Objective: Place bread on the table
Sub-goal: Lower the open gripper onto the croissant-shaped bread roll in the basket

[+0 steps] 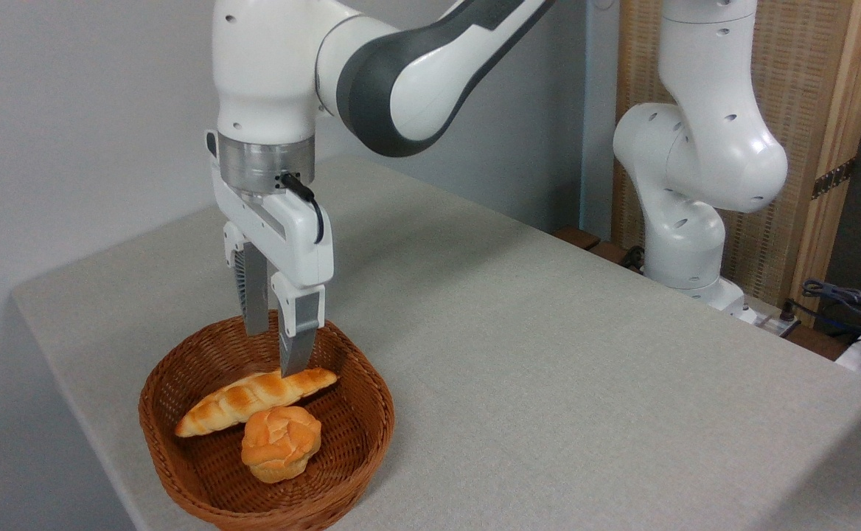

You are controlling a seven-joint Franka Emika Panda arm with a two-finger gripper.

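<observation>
- Currently I see the white two-finger gripper (274, 350) open, fingers apart, inside the brown wicker basket (371, 435).
- Long golden braided bread (242, 399) lies directly below the fingertips, near finger still above it.
- Grey-beige speckled table (548, 354) underneath.

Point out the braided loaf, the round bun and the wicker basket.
braided loaf (231, 404): fixed camera, middle of its length.
round bun (281, 442): fixed camera, knotted top.
wicker basket (375, 428): fixed camera, right rim.

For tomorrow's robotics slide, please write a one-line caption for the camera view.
Open gripper lowered into the wicker basket, fingers above the braided bread beside a round bun.
</observation>
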